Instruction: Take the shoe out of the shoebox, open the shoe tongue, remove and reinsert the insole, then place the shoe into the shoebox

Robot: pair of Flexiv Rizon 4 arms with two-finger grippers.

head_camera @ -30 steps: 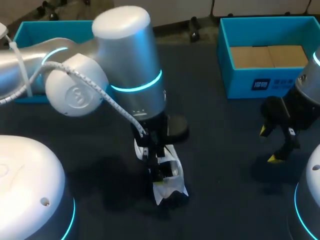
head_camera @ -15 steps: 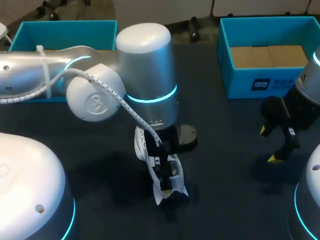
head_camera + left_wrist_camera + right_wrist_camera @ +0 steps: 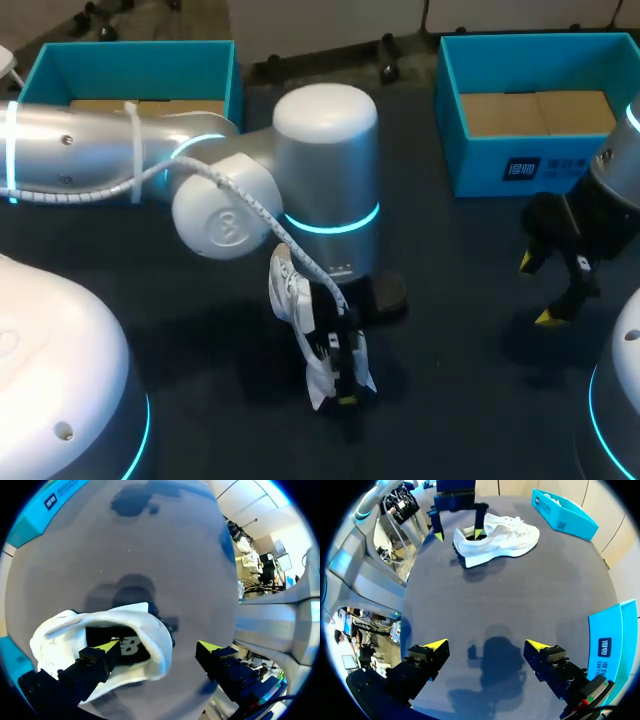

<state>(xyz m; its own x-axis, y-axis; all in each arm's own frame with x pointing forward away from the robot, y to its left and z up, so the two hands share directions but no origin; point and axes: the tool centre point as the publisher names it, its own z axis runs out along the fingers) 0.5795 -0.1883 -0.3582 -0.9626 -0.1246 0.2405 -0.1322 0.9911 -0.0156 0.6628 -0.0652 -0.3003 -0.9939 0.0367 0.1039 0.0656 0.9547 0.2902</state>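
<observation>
left claw (image 3: 159, 648) released, one finger (image 3: 107, 651) inside the white shoe (image 3: 142, 617), well apart from the blue shoebox (image 3: 500, 168)

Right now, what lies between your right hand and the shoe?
Only bare table, as the right wrist view shows. My right hand hangs open, well apart from the shoe; nothing stands between them.

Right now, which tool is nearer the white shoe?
Left. The left tool has one finger inside the shoe; the right tool hangs over bare table, far from it.
</observation>
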